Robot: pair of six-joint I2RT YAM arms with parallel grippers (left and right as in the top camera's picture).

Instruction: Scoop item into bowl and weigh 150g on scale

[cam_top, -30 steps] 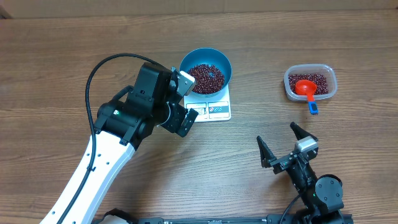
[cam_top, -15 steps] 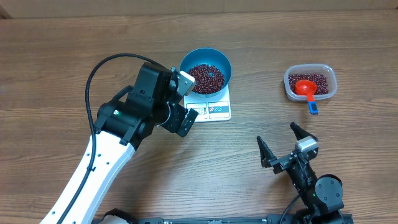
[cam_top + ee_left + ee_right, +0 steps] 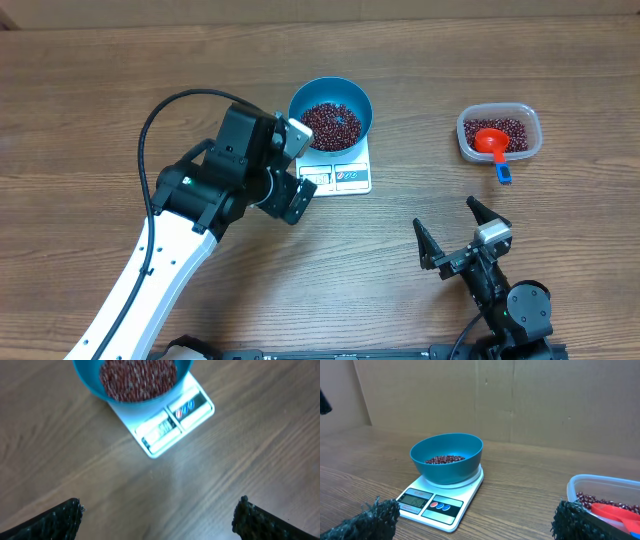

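Weighing seems the step in hand: the smooth, teal blue bowl (image 3: 297,106) of matte red-brown beans (image 3: 330,124) sits on the flat white scale (image 3: 351,178), just ahead of the left claw (image 3: 300,164). Both claws gape wide and empty. Ahead of the right claw (image 3: 452,231), well apart, the red scoop (image 3: 491,140) lies in the clear tub (image 3: 464,141). The next move probably calls for drawing the left arm back from the scale.

We see even, fairly bright light from above in the overhead view, with only soft shadows on the table (image 3: 90,120) and no glare. In the left wrist view we find everything smeared, the scale (image 3: 170,425) pale and its markings unreadable. The right wrist view is sharper, though the near fingertips (image 3: 375,520) look fuzzy and out of focus
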